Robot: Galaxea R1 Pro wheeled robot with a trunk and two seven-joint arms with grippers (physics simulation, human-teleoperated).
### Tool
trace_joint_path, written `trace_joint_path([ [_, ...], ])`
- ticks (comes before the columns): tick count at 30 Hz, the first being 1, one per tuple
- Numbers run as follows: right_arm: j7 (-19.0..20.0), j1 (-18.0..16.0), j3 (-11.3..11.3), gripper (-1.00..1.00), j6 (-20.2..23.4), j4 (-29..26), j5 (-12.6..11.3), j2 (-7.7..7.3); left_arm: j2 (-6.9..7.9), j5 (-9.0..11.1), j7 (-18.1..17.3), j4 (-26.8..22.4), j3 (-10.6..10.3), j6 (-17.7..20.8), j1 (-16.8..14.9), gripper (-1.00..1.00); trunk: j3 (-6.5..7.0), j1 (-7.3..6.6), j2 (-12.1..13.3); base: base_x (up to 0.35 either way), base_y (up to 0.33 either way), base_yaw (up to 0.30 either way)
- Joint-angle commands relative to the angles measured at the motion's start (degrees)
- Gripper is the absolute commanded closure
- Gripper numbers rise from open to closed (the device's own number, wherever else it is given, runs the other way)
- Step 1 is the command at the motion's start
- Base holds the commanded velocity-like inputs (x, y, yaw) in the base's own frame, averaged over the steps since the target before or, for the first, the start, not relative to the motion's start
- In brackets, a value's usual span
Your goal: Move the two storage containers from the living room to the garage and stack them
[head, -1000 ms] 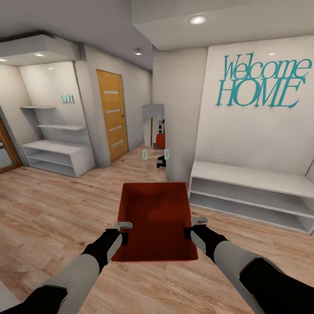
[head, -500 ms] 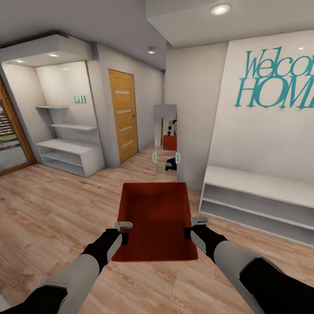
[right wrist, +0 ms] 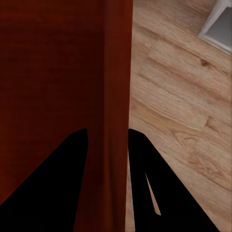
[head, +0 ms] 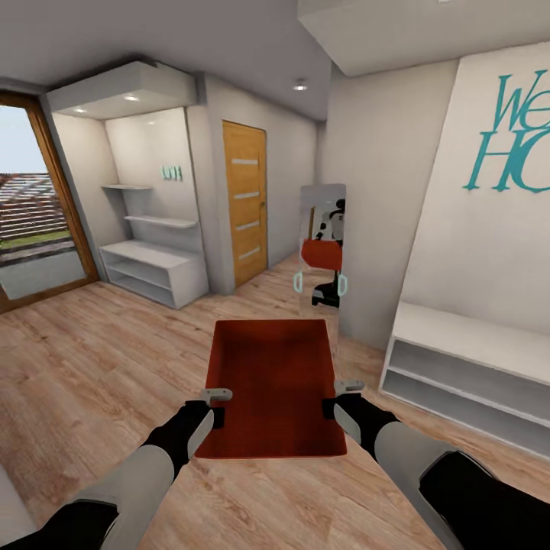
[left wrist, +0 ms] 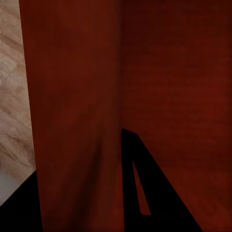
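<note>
The storage container (head: 269,386), red-orange and lidless, is carried level in front of the robot, clear of the wood-plank floor (head: 92,367), open side up and empty. It is held by its two long side walls, one arm to each. The left gripper (head: 217,406) is clamped over the left wall near the robot's end; in the left wrist view its dark fingers (left wrist: 145,193) straddle the thin wall. The right gripper (head: 338,399) grips the right wall at the matching spot, and the right wrist view shows one finger (right wrist: 53,179) on each face of that wall. Judgement: the paired grip on opposite walls keeps the box balanced and level while the base travels.

Surroundings are a hallway: a wood-panelled door (head: 245,202) ahead, a standing mirror (head: 321,256) reflecting robot and box, white low shelving (head: 458,367) at right below teal wall lettering (head: 508,137), and a glazed door (head: 38,206) at left. Judgement: transport is under way; the garage is not reached.
</note>
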Motion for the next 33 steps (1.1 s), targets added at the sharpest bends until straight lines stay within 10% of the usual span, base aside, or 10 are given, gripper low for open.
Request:
trace_joint_path([
  [1,0.1,-0.1,0.2,1.0,0.2,-0.2,-1.9,-0.04,0.84,1.5,0.6,-0.1,-1.8,0.2,0.0,1.0,-0.14,0.07,-0.1,0.322,0.0,0.029],
  [33,0.0,-0.1,0.2,1.0,0.2,-0.2,-1.9,-0.04,0.92,1.5,0.6,-0.1,-1.8,0.2,0.0,1.0,-0.14,0.07,-0.1,0.322,0.0,0.155],
])
